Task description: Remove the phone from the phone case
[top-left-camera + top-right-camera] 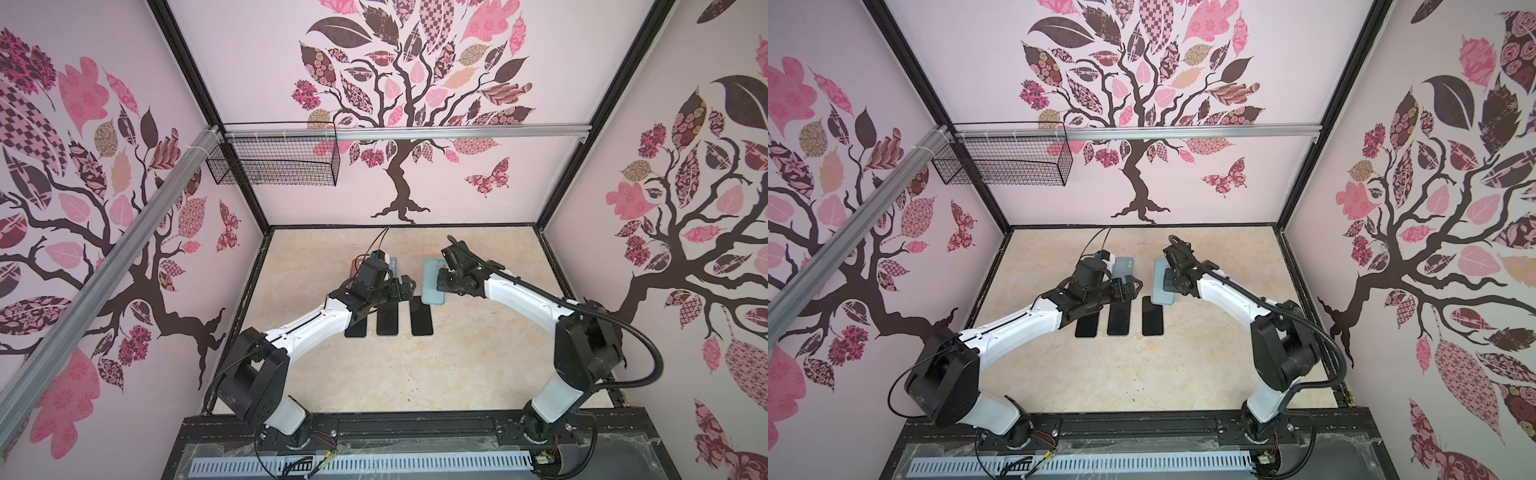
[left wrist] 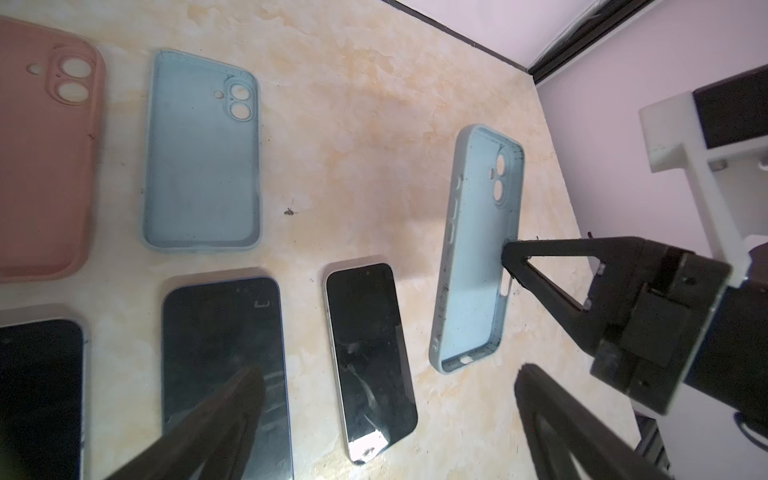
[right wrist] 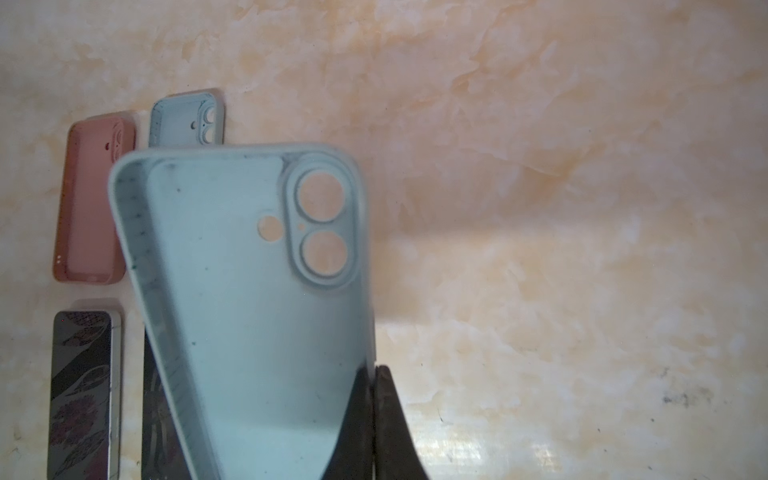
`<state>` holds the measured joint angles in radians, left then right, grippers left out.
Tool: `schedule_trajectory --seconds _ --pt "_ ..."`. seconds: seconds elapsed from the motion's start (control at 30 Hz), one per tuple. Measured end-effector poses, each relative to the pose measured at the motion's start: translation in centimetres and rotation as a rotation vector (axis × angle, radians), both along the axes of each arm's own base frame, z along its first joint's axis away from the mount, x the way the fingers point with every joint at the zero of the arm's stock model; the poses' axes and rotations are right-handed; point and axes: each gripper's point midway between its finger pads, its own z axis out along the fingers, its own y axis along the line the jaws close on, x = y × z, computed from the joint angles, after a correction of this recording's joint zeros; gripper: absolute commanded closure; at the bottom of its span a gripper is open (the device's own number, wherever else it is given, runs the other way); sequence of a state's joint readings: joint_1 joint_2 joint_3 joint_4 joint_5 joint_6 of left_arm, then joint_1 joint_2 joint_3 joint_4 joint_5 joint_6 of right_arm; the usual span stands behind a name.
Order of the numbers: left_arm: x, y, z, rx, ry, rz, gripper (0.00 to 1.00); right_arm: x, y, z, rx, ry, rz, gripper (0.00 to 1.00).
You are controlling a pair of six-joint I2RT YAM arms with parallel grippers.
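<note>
The phone (image 2: 370,365) lies flat and screen up on the marbled table, outside any case; it also shows in both top views (image 1: 422,318) (image 1: 1152,316). My left gripper (image 2: 388,382) hangs open well above it, one finger on each side and neither touching it (image 1: 405,286). The light blue phone case (image 2: 473,249) is empty and is held tilted up off the table. My right gripper (image 3: 374,374) is shut on its side wall (image 1: 440,276). The case's camera holes show the table through them (image 3: 249,332).
Two more dark phones (image 2: 224,353) (image 2: 37,395) lie in a row left of the freed phone. Behind them lie an empty light blue case (image 2: 199,158) and an empty pink case (image 2: 45,166). A wire basket (image 1: 274,160) hangs on the back wall.
</note>
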<state>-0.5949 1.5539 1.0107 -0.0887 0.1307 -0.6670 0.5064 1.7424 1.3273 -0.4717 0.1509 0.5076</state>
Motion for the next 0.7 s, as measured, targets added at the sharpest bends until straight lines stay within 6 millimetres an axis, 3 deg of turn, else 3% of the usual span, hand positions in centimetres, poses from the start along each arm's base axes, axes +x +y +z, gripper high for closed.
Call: schedule_trajectory --seconds 0.33,0.5,0.7 --pt "2.2 1.3 -4.2 -0.024 0.101 0.028 0.02 6.6 1.9 -2.1 -0.007 0.055 0.033 1.00" --pt "2.2 1.2 -4.3 -0.020 0.099 0.016 0.02 8.9 2.9 -2.7 -0.017 0.061 0.048 1.00" --pt "2.2 1.3 -4.4 -0.011 0.096 0.013 0.02 10.0 3.6 -4.5 -0.038 0.111 0.062 1.00"
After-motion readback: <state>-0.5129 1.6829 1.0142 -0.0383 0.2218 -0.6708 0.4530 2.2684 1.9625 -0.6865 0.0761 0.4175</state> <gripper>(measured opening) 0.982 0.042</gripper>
